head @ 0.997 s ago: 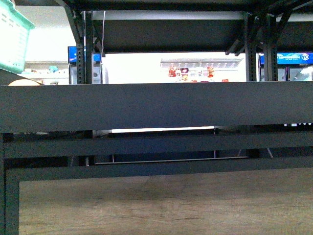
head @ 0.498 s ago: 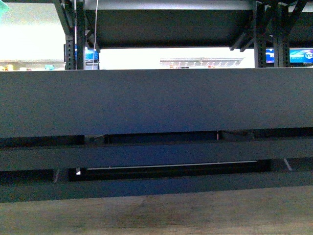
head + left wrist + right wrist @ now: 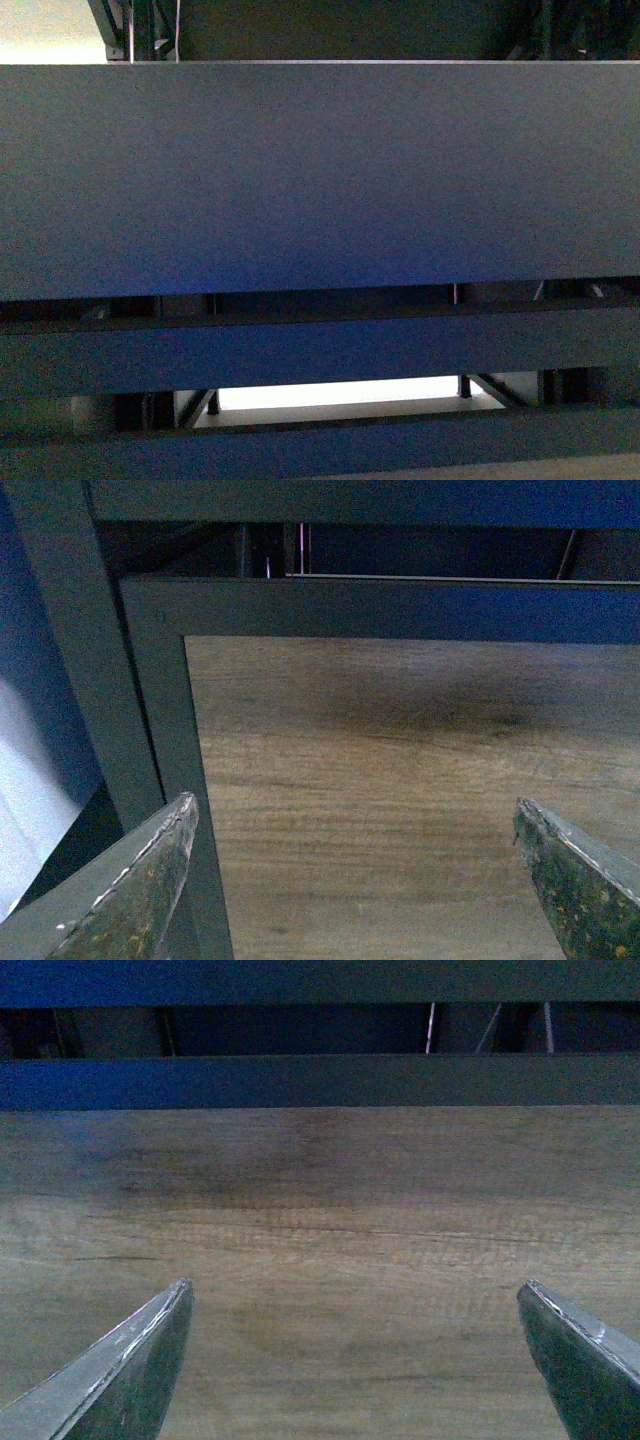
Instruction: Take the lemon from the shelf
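We face the shelf [image 3: 320, 180] up close in the front view. The dark front lip of one deck fills most of the picture, and the deck's top is hidden behind it. Below the lip run two dark rails [image 3: 320, 350], with a bright gap [image 3: 340, 392] between them.

In the left wrist view, the left pincer [image 3: 352, 815] is spread wide, its fingers [image 3: 140, 880] at opposite edges of the picture. Between them we see only the shelf's wood-grain panel [image 3: 420, 780], bordered by a dark post [image 3: 90, 680] on one side and a dark rail [image 3: 400, 605] along its far edge. The pincer faces the panel, and we see no contact with it.

In the right wrist view, the right pincer [image 3: 355, 1290] is spread just as wide. It also faces the wood-grain panel [image 3: 320, 1210], with a bluish rail [image 3: 320, 1080] beyond.

We cannot tell where the lemon lies relative to either pincer. All three views show only shelf framing and panel.
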